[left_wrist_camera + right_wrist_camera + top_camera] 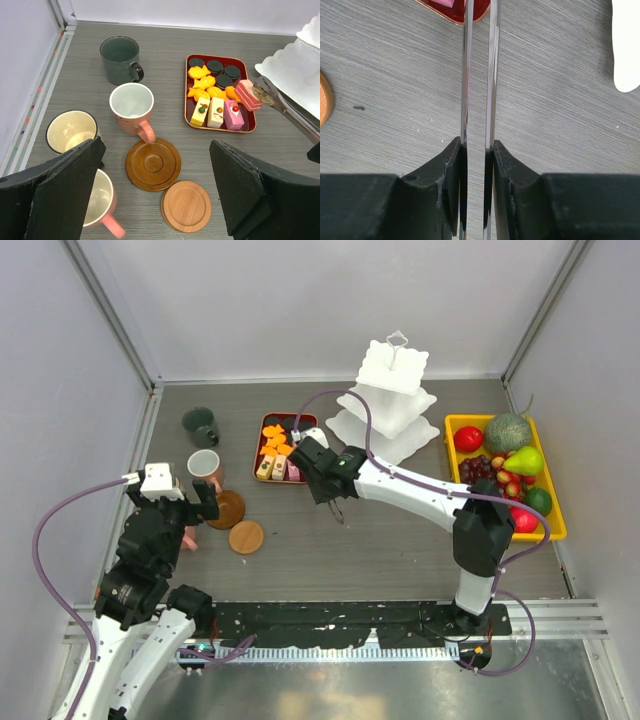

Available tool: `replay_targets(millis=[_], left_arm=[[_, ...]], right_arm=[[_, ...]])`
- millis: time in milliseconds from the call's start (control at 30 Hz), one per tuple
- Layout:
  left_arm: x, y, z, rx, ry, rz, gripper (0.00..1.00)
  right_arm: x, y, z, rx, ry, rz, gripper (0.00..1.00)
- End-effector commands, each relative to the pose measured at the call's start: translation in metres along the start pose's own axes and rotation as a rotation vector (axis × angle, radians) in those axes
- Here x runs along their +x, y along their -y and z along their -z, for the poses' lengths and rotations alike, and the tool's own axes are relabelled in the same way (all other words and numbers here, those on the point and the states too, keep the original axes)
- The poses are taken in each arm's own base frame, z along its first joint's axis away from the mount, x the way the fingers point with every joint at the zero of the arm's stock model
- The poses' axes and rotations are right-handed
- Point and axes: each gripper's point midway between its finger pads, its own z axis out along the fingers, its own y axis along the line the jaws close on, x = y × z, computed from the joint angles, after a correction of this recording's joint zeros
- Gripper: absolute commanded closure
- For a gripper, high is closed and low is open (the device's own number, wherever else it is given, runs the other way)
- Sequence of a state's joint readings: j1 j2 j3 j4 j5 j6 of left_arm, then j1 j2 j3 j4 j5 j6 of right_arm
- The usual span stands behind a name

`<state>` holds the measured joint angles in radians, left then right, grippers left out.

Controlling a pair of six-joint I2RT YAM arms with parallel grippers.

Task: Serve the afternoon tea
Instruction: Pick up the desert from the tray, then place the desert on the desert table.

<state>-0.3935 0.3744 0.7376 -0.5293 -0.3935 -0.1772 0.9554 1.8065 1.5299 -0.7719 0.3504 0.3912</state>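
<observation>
My left gripper (156, 155) (192, 516) is open and empty above two round brown coasters, one dark (153, 164), one light (186, 206). Around them stand a dark green mug (120, 60), a pink mug (132, 107), a cream mug (70, 131) and a second pink mug (102, 202). My right gripper (479, 150) (326, 486) is shut on the metal tongs (467, 75). The tong tips grip a pink sweet (247, 95) at the right edge of the dark red tray (187, 102). The tray holds orange (205, 82), black (215, 65) and pink-yellow sweets (217, 112). The white three-tier stand (390, 400) is at the back.
A yellow tray (452, 425) of fruit lies at the right, beside the stand. Grey walls close in the left, back and right sides. The right arm reaches across the middle of the table towards the red tray (262, 435).
</observation>
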Motion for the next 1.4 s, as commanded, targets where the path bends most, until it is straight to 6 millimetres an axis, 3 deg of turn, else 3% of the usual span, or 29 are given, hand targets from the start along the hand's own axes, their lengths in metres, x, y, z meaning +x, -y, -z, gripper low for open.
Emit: replay_targets(millis=[0, 200, 500, 667, 967, 1133, 1367], left_arm=[[-0.010, -0.002, 0.000, -0.010, 0.046, 0.011, 0.01], [-0.012, -0.002, 0.001, -0.009, 0.052, 0.014, 0.01], [-0.010, -0.002, 0.000, -0.012, 0.048, 0.012, 0.01], [-0.011, -0.003, 0.001, -0.015, 0.052, 0.014, 0.01], [-0.010, -0.003, 0.001, -0.015, 0.050, 0.013, 0.01], [-0.011, -0.003, 0.000, -0.015, 0.049, 0.013, 0.01], [-0.010, -0.002, 0.000, -0.011, 0.045, 0.012, 0.01]], right_arm=[[-0.031, 0.003, 0.021, -0.007, 0.111, -0.020, 0.74], [-0.038, 0.015, 0.026, 0.038, 0.161, -0.010, 0.74], [-0.052, 0.062, 0.033, 0.231, 0.248, -0.021, 0.74], [-0.052, 0.083, 0.021, 0.282, 0.265, -0.047, 0.74], [-0.047, 0.099, -0.011, 0.320, 0.246, -0.060, 0.75], [-0.042, 0.103, -0.028, 0.320, 0.218, -0.040, 0.75], [-0.038, 0.102, -0.038, 0.308, 0.211, -0.021, 0.75]])
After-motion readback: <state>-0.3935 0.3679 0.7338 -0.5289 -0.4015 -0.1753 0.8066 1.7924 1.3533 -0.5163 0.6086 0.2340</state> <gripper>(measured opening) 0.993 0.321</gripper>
